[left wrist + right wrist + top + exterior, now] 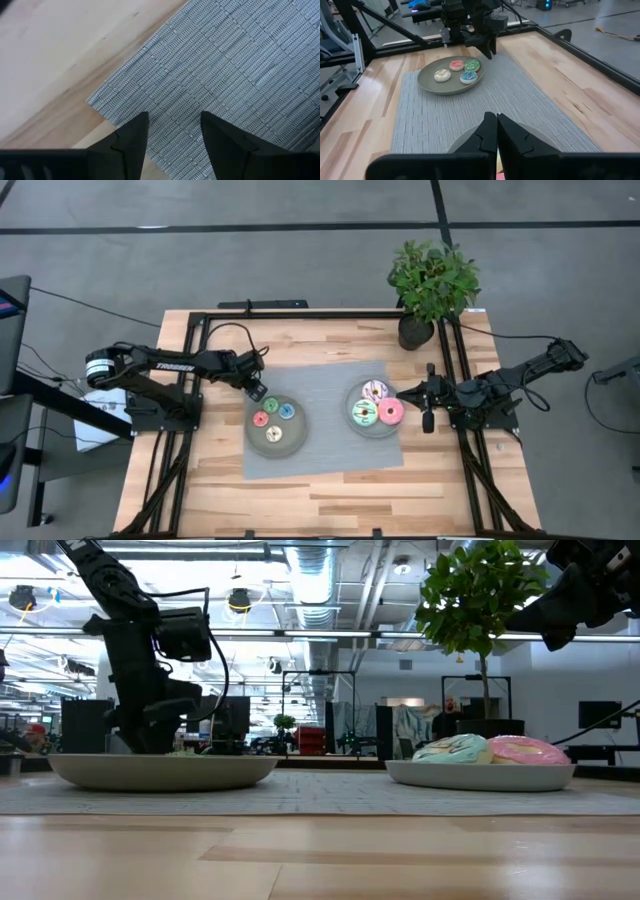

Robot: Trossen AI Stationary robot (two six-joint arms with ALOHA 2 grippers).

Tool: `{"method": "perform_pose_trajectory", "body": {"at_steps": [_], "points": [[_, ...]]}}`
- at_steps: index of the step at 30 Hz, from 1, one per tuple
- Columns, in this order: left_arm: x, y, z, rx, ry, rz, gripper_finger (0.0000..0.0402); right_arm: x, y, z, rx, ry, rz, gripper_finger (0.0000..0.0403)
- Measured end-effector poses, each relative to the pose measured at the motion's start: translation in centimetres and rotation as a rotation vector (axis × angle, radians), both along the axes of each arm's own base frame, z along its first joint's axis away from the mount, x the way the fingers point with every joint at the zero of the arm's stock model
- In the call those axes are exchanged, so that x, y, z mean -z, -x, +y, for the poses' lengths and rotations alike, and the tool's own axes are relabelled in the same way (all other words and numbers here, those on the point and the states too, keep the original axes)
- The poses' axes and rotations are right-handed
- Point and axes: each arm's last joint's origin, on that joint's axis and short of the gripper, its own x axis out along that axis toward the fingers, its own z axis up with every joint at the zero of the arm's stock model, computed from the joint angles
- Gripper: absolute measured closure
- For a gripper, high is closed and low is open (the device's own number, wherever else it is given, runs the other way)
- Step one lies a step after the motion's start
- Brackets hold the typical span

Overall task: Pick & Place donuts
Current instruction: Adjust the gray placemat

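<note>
1. A grey woven placemat (pixel 322 420) lies in the middle of the wooden table (pixel 330 490) and serves as the landmark; two grey round plates sit on it.
2. The plate at the mat's left end (pixel 275 438) carries the four small donuts: red (pixel 261 419), green (pixel 271 406), blue (pixel 287 412) and tan (pixel 271 436).
3. The plate at the mat's right end (pixel 352 395) carries the three large donuts: pink (pixel 391 412), mint-green (pixel 363 415) and white-lilac sprinkled (pixel 375 391), packed close together.
4. A potted plant (pixel 432 285) stands beyond the mat's far right corner, clear of both plates.
5. The left gripper (pixel 256 391) hangs over the mat's far left corner, just beside the small-donut plate's rim, arm stretched out level from its base; its fingers (pixel 131 141) are parted with nothing between them.
6. The right gripper (pixel 403 397) sits at the mat's right edge, above the rim of the large-donut plate, pointing toward the mat's centre; its fingers (pixel 485 134) are pressed together, empty.
</note>
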Motion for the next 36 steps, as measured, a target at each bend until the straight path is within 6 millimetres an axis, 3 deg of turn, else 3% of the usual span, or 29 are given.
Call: {"method": "perform_pose_trajectory", "body": {"at_steps": [36], "points": [[-0.5, -0.1, 1.7, 0.025, -0.125, -0.02, 0.0225, 0.0, 0.0, 0.0, -0.001, -0.002, -0.001, 0.0402]]}}
